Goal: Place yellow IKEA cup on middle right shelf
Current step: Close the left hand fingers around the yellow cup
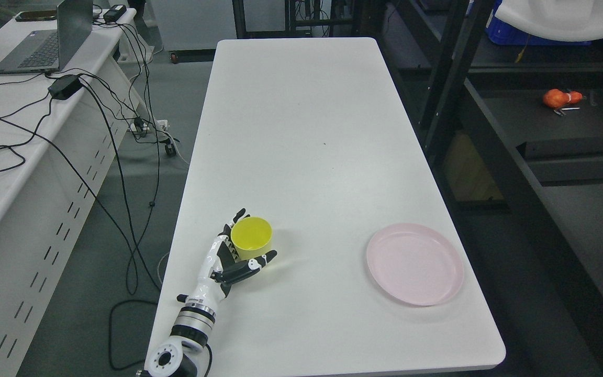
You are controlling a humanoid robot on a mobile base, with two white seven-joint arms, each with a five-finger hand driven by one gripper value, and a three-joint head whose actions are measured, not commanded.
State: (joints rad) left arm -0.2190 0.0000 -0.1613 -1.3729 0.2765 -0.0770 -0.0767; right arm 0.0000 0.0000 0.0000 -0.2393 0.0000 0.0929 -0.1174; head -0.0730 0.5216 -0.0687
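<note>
A long white table (301, 157) fills the middle of the view and runs from the near edge to the far side. To its right stands a dark metal shelf unit (516, 157). On one of its dark boards, at the far right, lies a small orange object (557, 98); what it is I cannot tell. To the left of the table stands a white desk (13, 173) with a grey laptop (50, 42) at its far end, a black power adapter (64, 86), and several black cables (108, 157) that hang down to the grey floor.

On the near right part of the table lies a pale pink plate (415, 263), flat and with nothing on it.

The left arm comes in at the lower left corner of the table, and the left hand (231, 259) is on the near left part of the table top. The yellow cup (252, 238) stands upright there with its open mouth up, directly at the right and far side of the palm. The fingers are open around the cup: a black fingertip (239, 214) shows behind its far left side and the thumb (259, 260) lies across its near side, both touching the wall. The cup is well apart from the plate and from the shelf unit. The bottom of the cup seems to be on the table, but the hand hides part of it.
</note>
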